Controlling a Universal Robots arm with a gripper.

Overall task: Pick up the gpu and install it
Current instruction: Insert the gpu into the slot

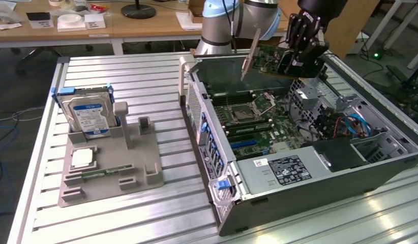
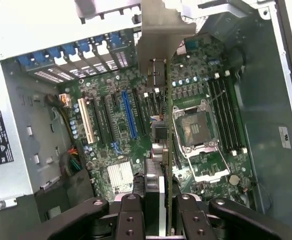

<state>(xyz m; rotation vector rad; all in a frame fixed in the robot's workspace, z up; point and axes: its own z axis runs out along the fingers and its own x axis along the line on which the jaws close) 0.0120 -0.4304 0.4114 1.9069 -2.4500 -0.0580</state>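
Observation:
My gripper [image 1: 298,51] is shut on the gpu [image 1: 271,58], a thin card with a greenish board and a silvery metal end bracket [image 1: 250,51]. It holds the card in the air above the back of the open computer case [image 1: 209,132], apart from the motherboard [image 1: 263,127]. In the wrist view the gpu [image 2: 169,150] shows edge-on between my black fingers [image 2: 130,215], its bracket [image 2: 158,35] pointing toward the case's rear slots. Below it lies the motherboard [image 2: 110,130] with a long blue slot [image 2: 129,112] and an open processor socket [image 2: 193,127].
On the exterior view's left, a grey fixture [image 1: 138,168] holds a silver hard drive [image 1: 87,114], a processor chip [image 1: 82,157] and a slim memory stick [image 1: 103,172]. A power supply [image 1: 284,170] fills the case's near end. Cables [image 1: 351,124] lie at the exterior view's right.

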